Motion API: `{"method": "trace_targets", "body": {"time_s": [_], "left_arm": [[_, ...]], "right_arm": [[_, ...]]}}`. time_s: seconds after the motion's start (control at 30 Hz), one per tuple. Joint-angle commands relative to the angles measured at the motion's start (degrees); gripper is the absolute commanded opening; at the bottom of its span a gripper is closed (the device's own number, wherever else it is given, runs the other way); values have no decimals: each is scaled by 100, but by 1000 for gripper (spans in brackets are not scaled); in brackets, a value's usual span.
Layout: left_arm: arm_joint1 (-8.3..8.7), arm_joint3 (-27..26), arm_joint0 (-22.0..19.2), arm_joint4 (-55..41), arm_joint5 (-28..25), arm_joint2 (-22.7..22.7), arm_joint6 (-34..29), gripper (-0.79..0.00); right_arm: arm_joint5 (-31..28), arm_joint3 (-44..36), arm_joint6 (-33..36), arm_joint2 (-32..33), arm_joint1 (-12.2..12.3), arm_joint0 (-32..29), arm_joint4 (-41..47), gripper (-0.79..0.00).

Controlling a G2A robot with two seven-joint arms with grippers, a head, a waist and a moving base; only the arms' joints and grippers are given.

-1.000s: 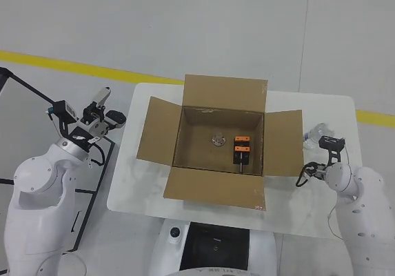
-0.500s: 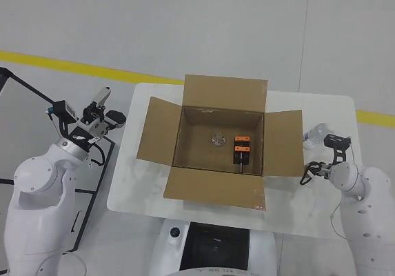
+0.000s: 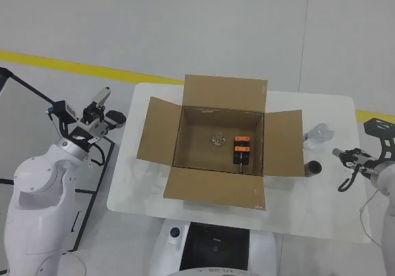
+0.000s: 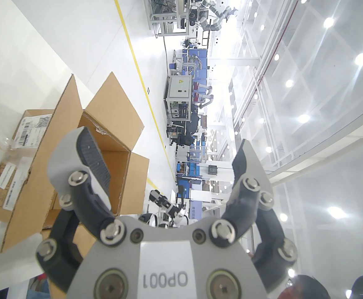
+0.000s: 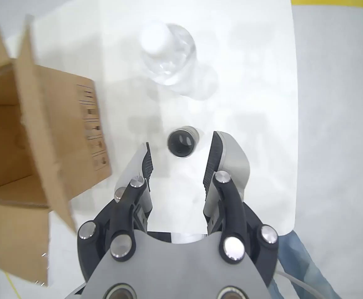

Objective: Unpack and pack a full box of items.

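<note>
My right gripper (image 5: pixel 182 138), partly open and empty, faces a small dark cylinder (image 5: pixel 181 144) — probably light, rigid, slick — best pinched across its sides.

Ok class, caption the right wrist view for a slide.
Open right hand facing a small dark cylinder, a clear bottle and the cardboard box.

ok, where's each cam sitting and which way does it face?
Top view: above the arms, looking down at the table and open box; both arms show at the sides.
Left wrist view: on the left wrist, aimed up across the hall past the box; left gripper, open.
Right wrist view: on the right wrist, looking down at the bottle and dark cylinder; right gripper, open.
Shared: box in all three; bottle, dark cylinder in top and right wrist.
</note>
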Motion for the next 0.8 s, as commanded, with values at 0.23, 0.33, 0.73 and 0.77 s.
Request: {"method": "trace_targets", "body": {"time_s": [0.23,0.33,0.73,0.77], "left_arm": [[0,0,0,0,0,0,0,0],[0,0,0,0,0,0,0,0],[0,0,0,0,0,0,0,0],[0,0,0,0,0,0,0,0]], "right_arm": [[-191,-410,-170,-1455,28,1081,106,-443],[-364,136,-157,-1968,18,1601,343,-434],[-159,1084,-314,-2691,-37,2203,213,-363],[-159,1084,-314,-2691,-37,2203,213,-363]]}}
